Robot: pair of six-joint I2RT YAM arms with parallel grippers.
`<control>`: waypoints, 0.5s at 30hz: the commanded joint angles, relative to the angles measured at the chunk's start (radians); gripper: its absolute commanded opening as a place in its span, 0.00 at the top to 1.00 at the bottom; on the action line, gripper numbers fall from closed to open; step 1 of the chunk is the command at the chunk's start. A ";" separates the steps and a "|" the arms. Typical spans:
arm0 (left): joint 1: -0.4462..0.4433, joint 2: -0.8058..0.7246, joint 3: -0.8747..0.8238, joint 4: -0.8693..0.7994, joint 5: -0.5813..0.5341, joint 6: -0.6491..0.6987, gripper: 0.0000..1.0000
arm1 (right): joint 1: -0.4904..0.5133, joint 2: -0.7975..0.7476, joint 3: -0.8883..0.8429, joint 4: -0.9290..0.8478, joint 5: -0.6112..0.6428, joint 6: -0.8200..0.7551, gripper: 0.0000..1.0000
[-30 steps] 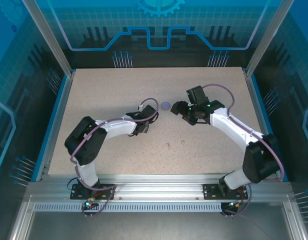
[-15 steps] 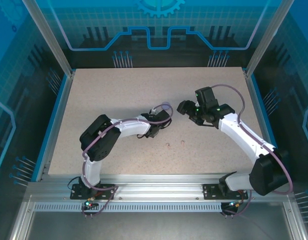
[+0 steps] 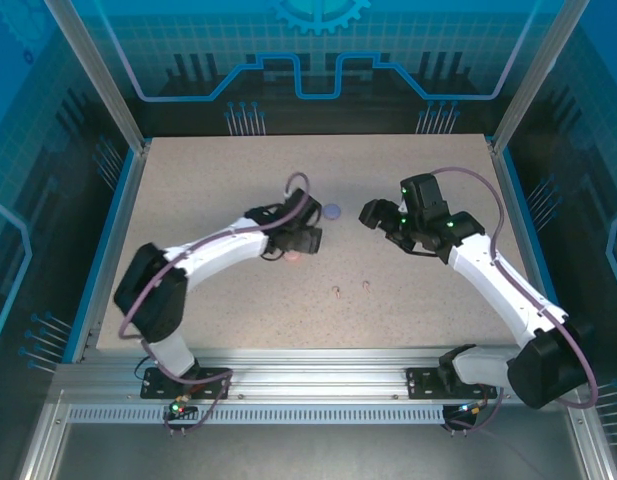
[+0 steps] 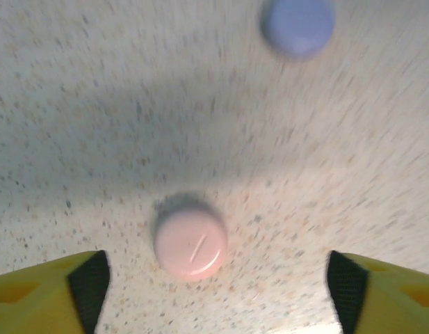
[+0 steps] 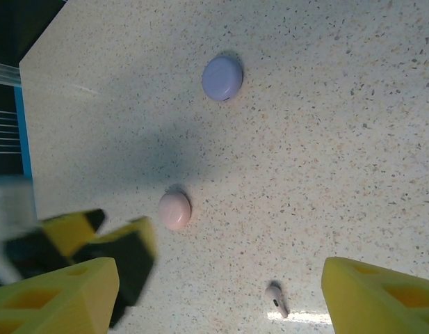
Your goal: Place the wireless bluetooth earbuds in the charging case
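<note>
The task looks barely begun; one earbud point(image 3: 335, 291) and a second earbud point(image 3: 366, 285) lie loose on the surface point(image 3: 208, 180), near the pink case point(image 4: 190, 236) and purple case point(image 4: 297, 24) (both seem shut, contents hidden); the left pincer point(image 4: 217, 278) stands apart, the pink case just ahead, untouched; the right pincer point(image 5: 221, 292) hangs apart, empty.

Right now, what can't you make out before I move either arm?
Top view: two earbuds are specks, too small for colour or orientation.
Top view: the round pink case is partly covered by the left gripper.
Left wrist view: the round purple case is motion-blurred at the top edge; lid seam unreadable.
Right wrist view: earbud tiny beside glare; colour unclear.
</note>
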 commanded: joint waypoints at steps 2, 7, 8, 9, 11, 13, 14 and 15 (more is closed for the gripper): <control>0.112 -0.082 -0.057 0.092 0.196 -0.093 0.04 | 0.023 0.098 0.106 -0.062 0.031 -0.081 0.22; 0.225 -0.108 -0.088 0.149 0.270 -0.142 0.01 | 0.109 0.290 0.212 -0.076 0.047 -0.100 0.22; 0.253 -0.112 -0.099 0.168 0.290 -0.153 0.01 | 0.131 0.334 0.240 -0.076 0.046 -0.105 0.22; 0.277 -0.115 -0.107 0.180 0.302 -0.160 0.01 | 0.154 0.388 0.273 -0.081 0.047 -0.111 0.22; 0.318 -0.120 -0.119 0.197 0.312 -0.172 0.01 | 0.190 0.490 0.346 -0.101 0.041 -0.127 0.22; 0.355 -0.125 -0.135 0.215 0.318 -0.185 0.01 | 0.222 0.589 0.427 -0.123 0.029 -0.139 0.22; 0.370 -0.130 -0.140 0.220 0.320 -0.188 0.01 | 0.238 0.639 0.470 -0.136 0.022 -0.141 0.22; 0.385 -0.133 -0.145 0.223 0.326 -0.195 0.01 | 0.253 0.687 0.509 -0.145 0.017 -0.140 0.23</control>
